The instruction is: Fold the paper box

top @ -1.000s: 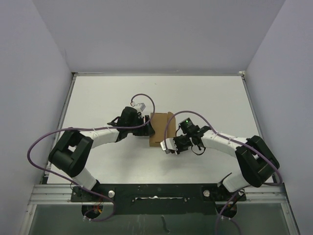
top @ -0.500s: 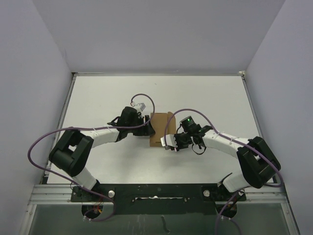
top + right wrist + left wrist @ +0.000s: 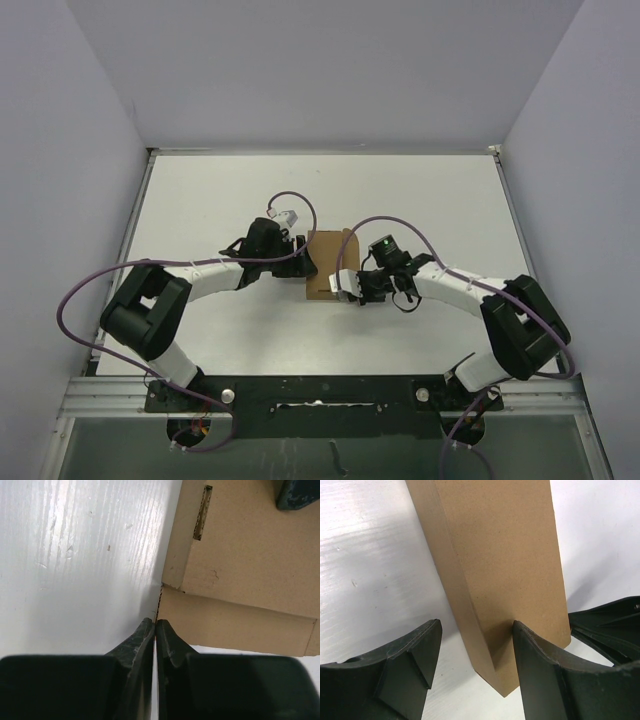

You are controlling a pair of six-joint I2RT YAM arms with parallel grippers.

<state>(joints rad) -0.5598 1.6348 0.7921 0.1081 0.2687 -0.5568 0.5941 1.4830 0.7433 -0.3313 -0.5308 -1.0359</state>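
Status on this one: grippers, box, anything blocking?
Left gripper open, astride paper box edge. Right gripper shut, tips at a flap crease, no clear grip. Box partly folded on table. Nothing blocking in view.

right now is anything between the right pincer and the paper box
Nothing visible. The right pincer, shut, has its tips right at the edge of the paper box; only the table lies beside them.

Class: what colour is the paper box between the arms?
Plain brown, no print. The paper box shows best in the left wrist view.
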